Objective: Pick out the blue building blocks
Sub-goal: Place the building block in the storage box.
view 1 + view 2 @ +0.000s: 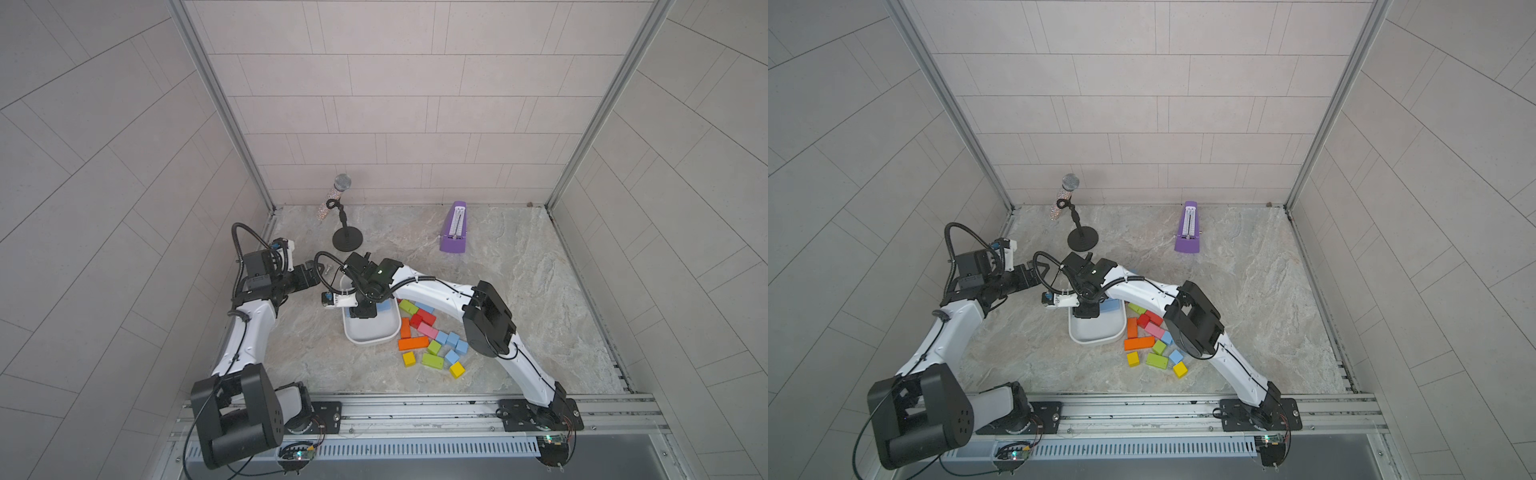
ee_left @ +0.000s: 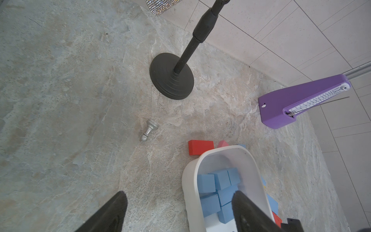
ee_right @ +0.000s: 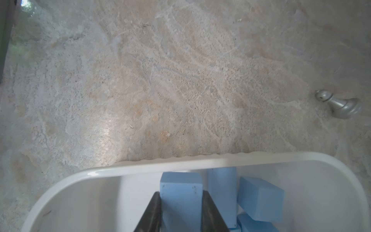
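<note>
**Blue building blocks (image 1: 452, 338) split between tabletop and tray**

Nearest the robot's base, several matte sky-blue cubes lie loose on the marbled stone tabletop (image 1: 540, 291). They sit among yellow, green, orange, pink and red blocks (image 1: 412, 343). Just beyond, a white oval plastic tray (image 1: 368, 334) holds a heap of more blue ones. Above the tray, the right end effector (image 3: 180, 192) is clamped on a single blue block (image 3: 180, 181). The left end effector (image 2: 179, 192) hangs by the tray's far left corner, fingers wide apart and empty. Farther back are a small silver chess pawn (image 2: 149, 130), a black microphone stand (image 1: 347, 239) and a purple metronome (image 1: 454, 230).
</note>
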Available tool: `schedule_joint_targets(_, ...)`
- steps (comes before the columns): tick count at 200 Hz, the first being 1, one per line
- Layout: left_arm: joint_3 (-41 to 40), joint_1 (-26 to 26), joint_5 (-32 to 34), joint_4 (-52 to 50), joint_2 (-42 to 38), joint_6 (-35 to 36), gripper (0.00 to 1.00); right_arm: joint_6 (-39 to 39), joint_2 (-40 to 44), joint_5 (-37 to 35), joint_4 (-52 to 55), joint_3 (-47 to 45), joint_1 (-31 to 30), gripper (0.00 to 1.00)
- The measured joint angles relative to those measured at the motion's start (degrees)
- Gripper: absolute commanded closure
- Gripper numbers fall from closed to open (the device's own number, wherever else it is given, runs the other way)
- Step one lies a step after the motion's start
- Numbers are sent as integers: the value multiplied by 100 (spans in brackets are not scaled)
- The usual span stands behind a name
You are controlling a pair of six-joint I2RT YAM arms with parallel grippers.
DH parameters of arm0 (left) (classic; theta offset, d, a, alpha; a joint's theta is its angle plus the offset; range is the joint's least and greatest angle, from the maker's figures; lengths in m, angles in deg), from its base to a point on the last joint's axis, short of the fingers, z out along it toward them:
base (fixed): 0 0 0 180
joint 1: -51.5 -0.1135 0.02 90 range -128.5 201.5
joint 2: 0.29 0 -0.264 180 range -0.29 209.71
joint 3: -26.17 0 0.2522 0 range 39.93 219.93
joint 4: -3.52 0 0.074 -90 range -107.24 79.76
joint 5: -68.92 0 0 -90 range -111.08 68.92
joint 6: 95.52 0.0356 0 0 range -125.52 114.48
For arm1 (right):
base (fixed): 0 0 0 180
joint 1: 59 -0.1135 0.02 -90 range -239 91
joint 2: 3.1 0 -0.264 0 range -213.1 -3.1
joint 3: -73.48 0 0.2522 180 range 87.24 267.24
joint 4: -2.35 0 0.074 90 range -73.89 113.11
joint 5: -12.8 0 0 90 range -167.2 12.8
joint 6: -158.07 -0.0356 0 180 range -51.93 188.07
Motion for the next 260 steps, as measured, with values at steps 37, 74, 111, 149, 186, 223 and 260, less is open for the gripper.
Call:
schedule_joint_targets(37,0,-2,-11,0,2,0,14,24,-195,-72,13,96,-2,71)
schedule_joint_targets(74,0,-2,-11,0,7,0,14,46,-286,-188,76,136,0,69)
schedule_joint_targets(111,0,-2,-15,0,7,0,14,63,-286,-321,92,173,-2,65)
schedule_joint_targets(149,0,-2,-15,0,11,0,14,74,-286,-446,111,197,-2,57)
schedule_joint_targets(186,0,0,-24,0,13,0,15,59,-284,-520,149,201,0,56)
schedule_joint_targets(223,0,7,-120,0,13,33,16,-192,-2,-468,175,-31,57,57)
schedule_joint_targets(260,0,254,-240,-20,11,229,17,-798,1419,-234,-205,-1464,396,57)
